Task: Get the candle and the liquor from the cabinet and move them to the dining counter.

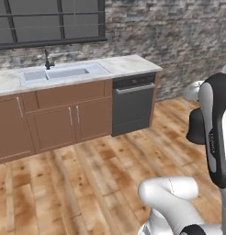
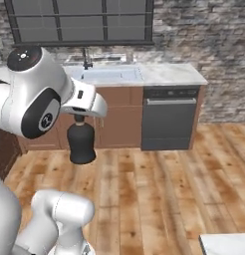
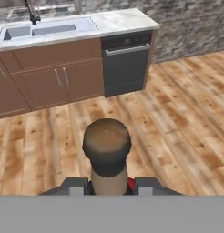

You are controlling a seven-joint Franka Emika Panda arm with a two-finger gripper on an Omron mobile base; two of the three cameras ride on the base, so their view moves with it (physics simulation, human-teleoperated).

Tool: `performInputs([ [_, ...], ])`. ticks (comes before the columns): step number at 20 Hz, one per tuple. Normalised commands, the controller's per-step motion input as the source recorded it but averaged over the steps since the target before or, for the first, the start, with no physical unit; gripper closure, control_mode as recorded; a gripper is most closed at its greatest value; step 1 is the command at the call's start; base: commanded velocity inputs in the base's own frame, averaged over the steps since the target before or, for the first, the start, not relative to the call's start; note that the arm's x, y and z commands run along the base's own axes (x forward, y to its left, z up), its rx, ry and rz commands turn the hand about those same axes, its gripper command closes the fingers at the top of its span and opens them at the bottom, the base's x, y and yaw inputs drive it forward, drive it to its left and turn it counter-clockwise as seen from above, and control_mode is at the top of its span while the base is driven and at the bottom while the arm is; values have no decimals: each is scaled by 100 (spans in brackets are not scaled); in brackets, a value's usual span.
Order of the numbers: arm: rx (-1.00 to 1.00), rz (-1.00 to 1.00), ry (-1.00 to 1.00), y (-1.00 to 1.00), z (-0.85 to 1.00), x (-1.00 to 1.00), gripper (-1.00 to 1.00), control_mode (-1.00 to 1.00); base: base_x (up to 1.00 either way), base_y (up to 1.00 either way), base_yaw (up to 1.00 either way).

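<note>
The liquor (image 2: 81,143) is a small black bottle with a squat body, and it hangs upright over the wooden floor. My gripper (image 2: 79,117) is shut on its thin neck from above. In the hand view the bottle's dark round stopper (image 3: 107,140) rises between my two fingertips (image 3: 78,186), and the gripper (image 3: 107,184) clamps the neck just below it. From the left base view the liquor (image 1: 195,126) shows as a dark shape partly behind my forearm.
Ahead runs a marble worktop with a sink (image 1: 64,73) and a faucet (image 1: 47,59), over brown base cupboards (image 1: 55,121) and a dark dishwasher (image 1: 133,105). Behind it are a brick wall and a window. A white marble corner (image 2: 226,244) pokes in at the lower right.
</note>
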Motion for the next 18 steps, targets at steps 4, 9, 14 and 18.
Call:
performInputs([
  [4, 0, 0, 0, 0, 0, 0, 100, 100, 100, -18, -4],
  [9, 0, 0, 0, 0, 0, 0, 100, 100, 100, 51, -44],
  [14, 0, 0, 0, 0, 0, 0, 100, 100, 100, 76, -49],
  [18, 0, 0, 0, 0, 0, 0, 100, 100, 100, 72, -53],
])
